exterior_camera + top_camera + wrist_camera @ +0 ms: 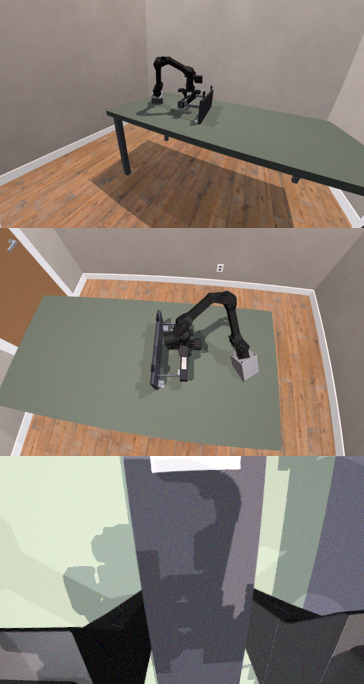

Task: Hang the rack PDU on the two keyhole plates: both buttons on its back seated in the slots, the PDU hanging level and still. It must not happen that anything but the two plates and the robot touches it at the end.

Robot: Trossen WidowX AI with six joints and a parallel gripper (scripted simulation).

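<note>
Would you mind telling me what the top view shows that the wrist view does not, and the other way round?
Only the top view shows the whole arm on its grey pedestal, the whole upright panel with a thin rod reaching toward the PDU, the door and the wall socket.

Only the wrist view shows, close up, the dark fingers either side of the PDU's grey body.

Both show the PDU with its white label over the green table.

1. You have one arm (206,305), mounted on one grey pedestal (248,368).
2. You have one rack PDU (184,367).
3. One upright panel (156,348); two rods (167,375) reach from it toward the PDU.
4. One table (80,362); one door (18,289); one wall outlet (220,267).
</note>
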